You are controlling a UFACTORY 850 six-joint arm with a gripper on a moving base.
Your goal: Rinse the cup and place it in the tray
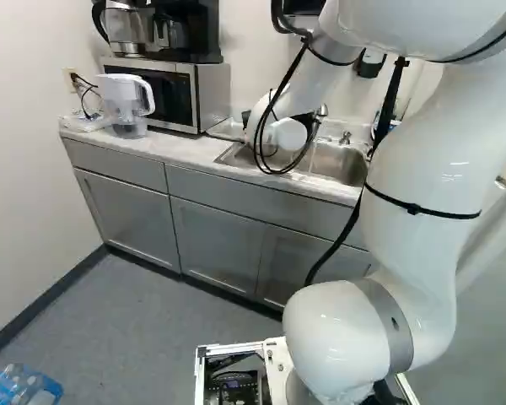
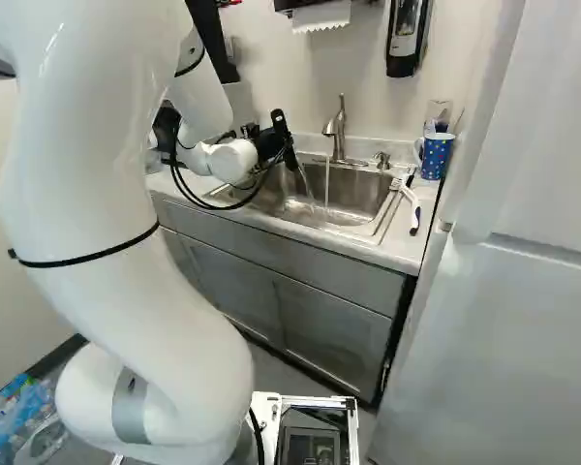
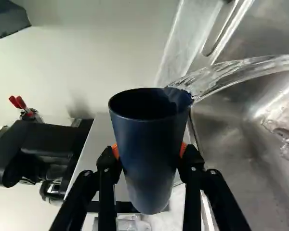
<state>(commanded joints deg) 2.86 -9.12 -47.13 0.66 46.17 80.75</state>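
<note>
Right base view shows the white robot arm [image 2: 107, 194] reaching over a kitchen counter, with its black gripper [image 2: 279, 140] at the left part of a metal sink [image 2: 370, 192]. The faucet [image 2: 338, 131] is running, and its thin stream [image 2: 327, 184] falls into the basin. A second stream drops from beside the gripper.

Seen from the wrist, the gripper is clamped on a dark blue cup [image 3: 147, 154], its orange pads [image 3: 115, 151] pressing the cup from two sides. The cup is tipped, its open mouth beyond the fingers, and clear water [image 3: 231, 72] pours from its rim toward the basin.

To the right of the sink in the right base view, a blue mug with dots [image 2: 437, 157] stands near the wall, and a white brush [image 2: 408, 197] lies on the counter between it and the sink. A soap dispenser [image 2: 407, 34] hangs on the wall above. In the left base view, a clear pitcher [image 1: 125, 103] stands beside a microwave [image 1: 173, 94], with a coffee maker [image 1: 187, 32] on top.
</note>
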